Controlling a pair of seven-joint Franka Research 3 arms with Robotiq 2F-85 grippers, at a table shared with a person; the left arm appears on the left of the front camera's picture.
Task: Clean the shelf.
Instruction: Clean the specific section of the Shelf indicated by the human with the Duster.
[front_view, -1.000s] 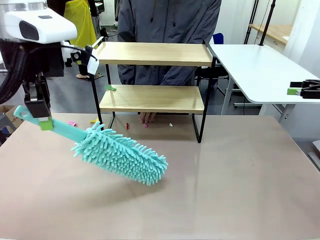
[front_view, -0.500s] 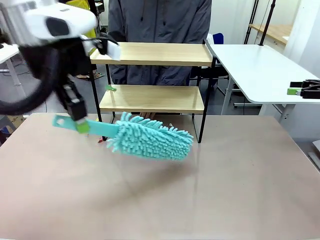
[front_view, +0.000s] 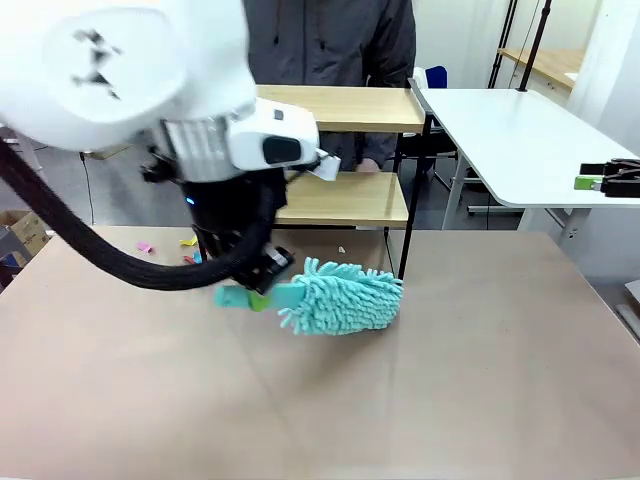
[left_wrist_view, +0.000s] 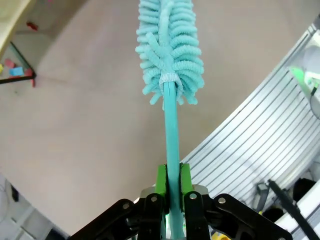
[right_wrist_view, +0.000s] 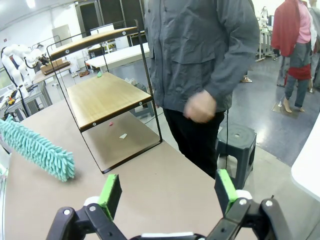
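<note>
Shelf: the shelf (front_view: 345, 198) stands on the desk (front_view: 470, 380) just beyond the left hand (front_view: 258, 297), with the person (right_wrist_view: 200, 55) behind it.
Left hand: clamped on the handle of the teal duster (front_view: 345, 297).
Duster head: ahead of the left hand, low over the desk, near the shelf's front leg.
Right hand: the right hand (right_wrist_view: 167, 191) has its fingers wide apart and holds nothing; the shelf lies ahead, to its left.

White arm (front_view: 120, 70), black ribbed cable (front_view: 68, 235)

The left arm (front_view: 130, 70) hides much of the shelf (front_view: 350, 108), and the duster (left_wrist_view: 170, 40) runs past the wrist view's top edge.
</note>
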